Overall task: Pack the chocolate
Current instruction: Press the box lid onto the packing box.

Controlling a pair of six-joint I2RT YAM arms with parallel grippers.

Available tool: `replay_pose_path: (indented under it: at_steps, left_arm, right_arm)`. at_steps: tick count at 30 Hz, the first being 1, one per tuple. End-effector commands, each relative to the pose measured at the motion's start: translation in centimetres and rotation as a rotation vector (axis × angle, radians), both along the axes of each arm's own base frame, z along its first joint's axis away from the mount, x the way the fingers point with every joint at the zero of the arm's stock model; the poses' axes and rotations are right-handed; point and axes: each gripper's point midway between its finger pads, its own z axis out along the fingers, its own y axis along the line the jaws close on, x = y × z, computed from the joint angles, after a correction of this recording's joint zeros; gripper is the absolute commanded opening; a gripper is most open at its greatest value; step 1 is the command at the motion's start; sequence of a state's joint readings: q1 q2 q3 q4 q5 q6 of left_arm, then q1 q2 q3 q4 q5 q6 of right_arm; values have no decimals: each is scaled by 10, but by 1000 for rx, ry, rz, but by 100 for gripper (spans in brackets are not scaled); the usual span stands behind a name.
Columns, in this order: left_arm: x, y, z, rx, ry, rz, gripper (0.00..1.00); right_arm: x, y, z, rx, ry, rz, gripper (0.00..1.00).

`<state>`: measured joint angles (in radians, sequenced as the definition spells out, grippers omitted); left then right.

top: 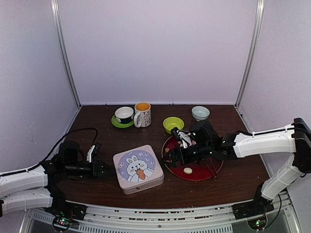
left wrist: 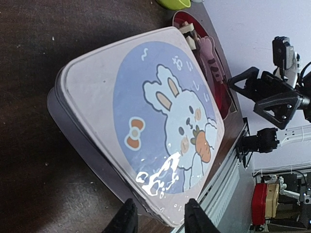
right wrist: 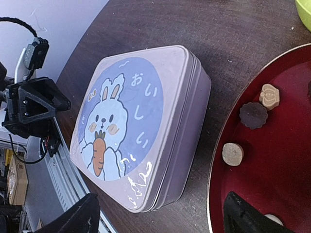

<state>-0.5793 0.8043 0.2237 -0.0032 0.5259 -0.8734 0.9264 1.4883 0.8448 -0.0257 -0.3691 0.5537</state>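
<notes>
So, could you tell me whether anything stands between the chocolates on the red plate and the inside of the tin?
Yes: the bunny lid sits closed on the tin, covering it entirely. The chocolates lie on the red plate just right of it, and nothing else visible lies between them.

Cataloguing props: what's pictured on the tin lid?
White rabbit holding an orange carrot; clearest in left wrist view.

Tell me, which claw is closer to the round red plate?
Right. The right gripper hangs at the round red plate's left rim; the left gripper sits at the opposite side of the square lilac rabbit tin.
</notes>
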Motion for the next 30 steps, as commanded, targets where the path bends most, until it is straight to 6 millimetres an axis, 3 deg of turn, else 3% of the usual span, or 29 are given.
replay_pose_path:
  at_steps: [1, 6, 13, 20, 30]
  left_arm:
    - [-1, -1, 3, -22, 6, 16, 35]
    - [-1, -5, 2, -16, 18, 4, 30]
    - [0, -11, -7, 3, 57, -9, 29]
    - [6, -24, -4, -12, 55, -39, 24]
    - [8, -31, -12, -7, 75, -49, 19]
  right_arm:
    - [3, 14, 7, 27, 8, 5, 87]
    - [3, 21, -1, -10, 40, 34, 81]
    - [3, 30, -5, -12, 64, 50, 80]
    - [1, 40, -17, -25, 96, 80, 78]
    - [-15, 53, -27, 7, 166, 140, 73]
